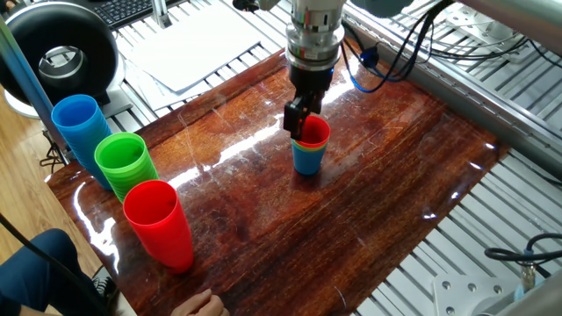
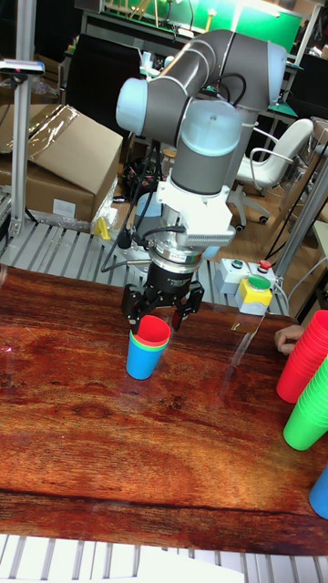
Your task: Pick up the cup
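The cup, small and red, sits nested on top of a small green cup and a small blue cup near the middle of the wooden table. In the tall fixed view the cup stands upright in that short stack. My gripper points straight down at the cup's rim. Its fingers stand apart on either side of the rim, so the gripper is open around the cup's top. I cannot tell whether a finger touches the rim.
Three tall cup stacks stand at the table's left edge: blue, green and red. A person's hand rests at the near edge. A black round device and cables lie behind the table.
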Available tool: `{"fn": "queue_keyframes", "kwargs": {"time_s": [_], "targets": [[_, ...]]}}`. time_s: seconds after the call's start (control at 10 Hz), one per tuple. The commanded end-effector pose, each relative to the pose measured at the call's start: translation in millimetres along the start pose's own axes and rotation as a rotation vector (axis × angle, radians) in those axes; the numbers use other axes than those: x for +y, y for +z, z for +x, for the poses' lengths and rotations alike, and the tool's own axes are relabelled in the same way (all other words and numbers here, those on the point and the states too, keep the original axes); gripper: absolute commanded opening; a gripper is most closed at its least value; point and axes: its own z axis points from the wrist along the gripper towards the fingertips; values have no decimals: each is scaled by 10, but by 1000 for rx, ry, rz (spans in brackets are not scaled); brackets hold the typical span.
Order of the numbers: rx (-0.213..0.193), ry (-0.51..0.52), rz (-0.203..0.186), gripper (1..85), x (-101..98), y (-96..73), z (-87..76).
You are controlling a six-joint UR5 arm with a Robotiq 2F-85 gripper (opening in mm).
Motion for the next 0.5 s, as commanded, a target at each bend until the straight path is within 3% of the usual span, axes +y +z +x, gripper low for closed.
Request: {"fn": "queue_keyframes", "kwargs": {"time_s": [0.0, 0.4], "targets": [[-16, 7, -8, 757, 17, 46, -3], [-25, 1, 0, 757, -24, 66, 0]]}}
